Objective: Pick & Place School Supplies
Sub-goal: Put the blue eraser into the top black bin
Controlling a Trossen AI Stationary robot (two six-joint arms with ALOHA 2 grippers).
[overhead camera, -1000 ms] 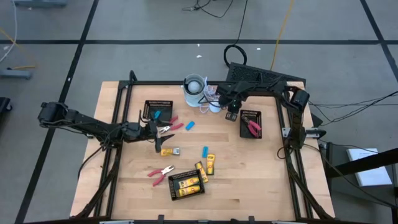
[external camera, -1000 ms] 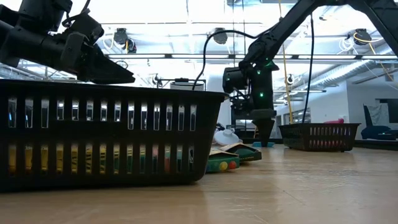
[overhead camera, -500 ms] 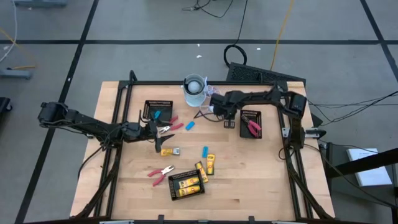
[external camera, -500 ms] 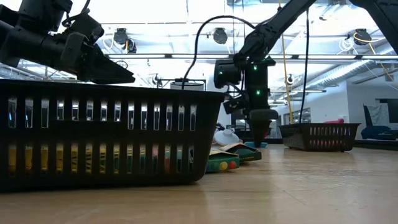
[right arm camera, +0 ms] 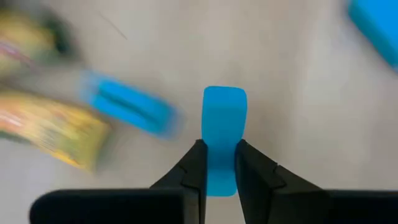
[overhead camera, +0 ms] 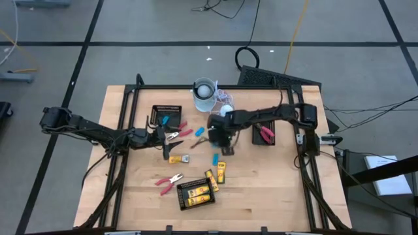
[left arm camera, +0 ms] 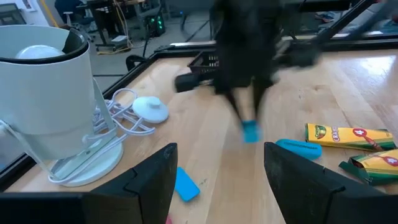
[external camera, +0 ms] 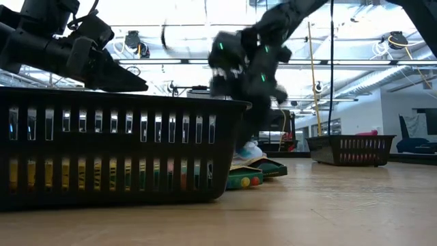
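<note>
The right gripper (right arm camera: 216, 163) is pinching a small light-blue stick (right arm camera: 222, 127) between its two fingertips, holding it by one end with most of the piece sticking out beyond the jaws. The right arm is stretched over the middle of the table (overhead camera: 261, 189), with the stick carried above the bare wood near the other supplies.

Risk noted: the grip is narrow and end-on. In my judgement a quick swing could twist the stick in the jaws or let it slip, dropping it among the loose items.

A second blue stick (overhead camera: 215, 158) and the yellow-and-black oblong pieces (overhead camera: 221, 172) lie just below the carry path; a low pass could knock them.

The left gripper (left arm camera: 214, 177) hangs with its fingers spread and empty beside the tray (overhead camera: 166, 115) at the table's left, over red-handled tools (overhead camera: 177, 134). The arms are near each other mid-table, so a crossing move could bring contact.

The white cup (overhead camera: 204, 94) and its corded disc (left arm camera: 151, 109) stand close by; the cord could snag.
</note>
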